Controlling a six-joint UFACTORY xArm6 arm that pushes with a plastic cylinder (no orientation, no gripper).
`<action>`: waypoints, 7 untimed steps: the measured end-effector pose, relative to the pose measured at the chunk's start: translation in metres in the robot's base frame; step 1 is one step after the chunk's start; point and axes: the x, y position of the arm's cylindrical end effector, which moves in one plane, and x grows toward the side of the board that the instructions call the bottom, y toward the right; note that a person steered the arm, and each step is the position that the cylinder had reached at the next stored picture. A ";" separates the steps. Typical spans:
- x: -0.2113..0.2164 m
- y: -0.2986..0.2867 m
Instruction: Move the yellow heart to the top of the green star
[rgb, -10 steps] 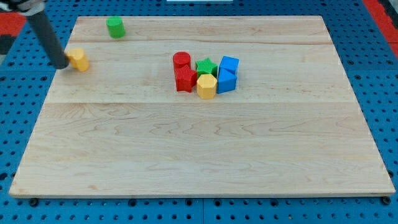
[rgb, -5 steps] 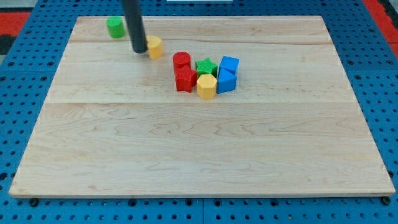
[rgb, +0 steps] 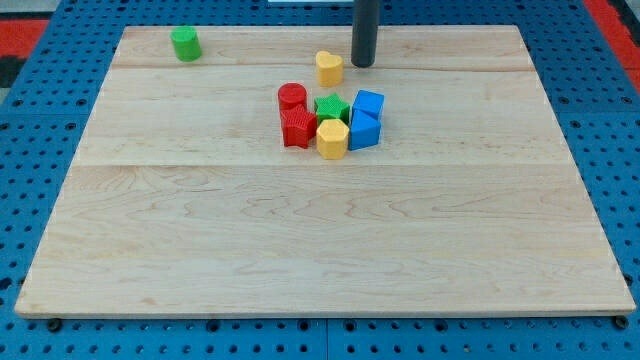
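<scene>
- One yellow heart block (rgb: 328, 67) sits above the green star block (rgb: 331, 106), apart from it.
- My tip (rgb: 362, 63) stands just right of the heart; no end effector jaws exist.
- Red star block (rgb: 292, 97) touches the green star's left.

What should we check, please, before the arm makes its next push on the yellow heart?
1. My tip visible: ok, at the view's right of the yellow heart.
2. Tip touching the heart: not ok, a gap shows.
3. Heart toward the view's top from the green star: ok.
4. Heart against the star: not ok, board shows between.
5. Star's neighbours, red cylinder and blue block, close by: ok.
</scene>
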 end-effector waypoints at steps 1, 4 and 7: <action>-0.041 -0.011; -0.009 -0.043; 0.042 -0.035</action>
